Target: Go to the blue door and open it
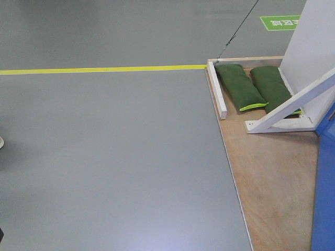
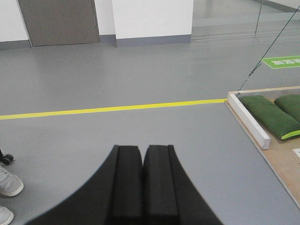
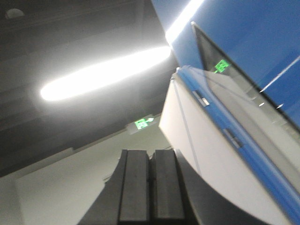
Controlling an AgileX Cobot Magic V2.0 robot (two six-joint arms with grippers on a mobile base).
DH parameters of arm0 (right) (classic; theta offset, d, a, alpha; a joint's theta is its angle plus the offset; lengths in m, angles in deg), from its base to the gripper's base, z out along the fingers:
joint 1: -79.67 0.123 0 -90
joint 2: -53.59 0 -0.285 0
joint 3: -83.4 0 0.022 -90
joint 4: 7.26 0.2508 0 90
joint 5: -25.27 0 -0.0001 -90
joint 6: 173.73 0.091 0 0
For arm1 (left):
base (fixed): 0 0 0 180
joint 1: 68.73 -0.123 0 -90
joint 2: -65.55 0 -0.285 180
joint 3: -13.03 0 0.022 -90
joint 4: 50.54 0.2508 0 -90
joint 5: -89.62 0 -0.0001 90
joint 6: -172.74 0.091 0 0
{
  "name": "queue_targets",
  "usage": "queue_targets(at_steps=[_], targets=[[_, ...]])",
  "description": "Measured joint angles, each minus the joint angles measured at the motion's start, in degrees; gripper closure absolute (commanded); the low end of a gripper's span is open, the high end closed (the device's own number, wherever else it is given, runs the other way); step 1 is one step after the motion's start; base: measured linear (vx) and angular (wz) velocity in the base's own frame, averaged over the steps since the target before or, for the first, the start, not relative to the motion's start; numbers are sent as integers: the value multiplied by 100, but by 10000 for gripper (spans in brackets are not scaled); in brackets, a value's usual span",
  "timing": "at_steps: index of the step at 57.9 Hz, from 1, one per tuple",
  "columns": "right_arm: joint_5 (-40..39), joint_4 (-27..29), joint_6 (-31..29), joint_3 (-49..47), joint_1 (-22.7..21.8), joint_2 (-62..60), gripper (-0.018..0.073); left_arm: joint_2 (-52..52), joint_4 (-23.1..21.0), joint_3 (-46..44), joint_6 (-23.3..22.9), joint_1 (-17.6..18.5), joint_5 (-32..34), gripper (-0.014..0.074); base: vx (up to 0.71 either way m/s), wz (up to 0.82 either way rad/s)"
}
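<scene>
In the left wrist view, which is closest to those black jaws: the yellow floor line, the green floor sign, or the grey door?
1. Yellow floor line, crossing just ahead of the left gripper.
2. Green floor sign, farther off, right.
3. Grey door, back wall, left.

This is an industrial test hall. Grey coated floor surrounds the plywood platform. A yellow lane line meets its corner, and a green floor marking lies beyond.

The left gripper is matte black: two flat, rectangular finger pads, each with a raised ridge along its edge, backed by outer flanks that flare out in smooth curves toward the near edge. The right gripper shows the same slab-like pads and curved flanks, greyer in dim light.
</scene>
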Motion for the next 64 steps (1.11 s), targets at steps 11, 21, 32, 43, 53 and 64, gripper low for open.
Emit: queue_targets(at_steps=[11, 21, 32, 43, 53, 64], targets=[[-583, -733, 0, 17, -8, 123, 547, 0, 0, 0, 0, 0, 0, 524, 0, 0], [-1727, -1524, 0, 11, -8, 102, 547, 0, 0, 0, 0, 0, 0, 524, 0, 0], [-2127, -1717, 0, 10, -8, 90, 547, 0, 0, 0, 0, 0, 0, 524, 0, 0], [-2008, -1759, 0, 10, -8, 96, 547, 0, 0, 0, 0, 0, 0, 524, 0, 0], [-952, -1832, 0, 10, -8, 96, 547, 0, 0, 0, 0, 0, 0, 524, 0, 0], [393, -1056, 0, 10, -8, 96, 547, 0, 0, 0, 0, 0, 0, 524, 0, 0]])
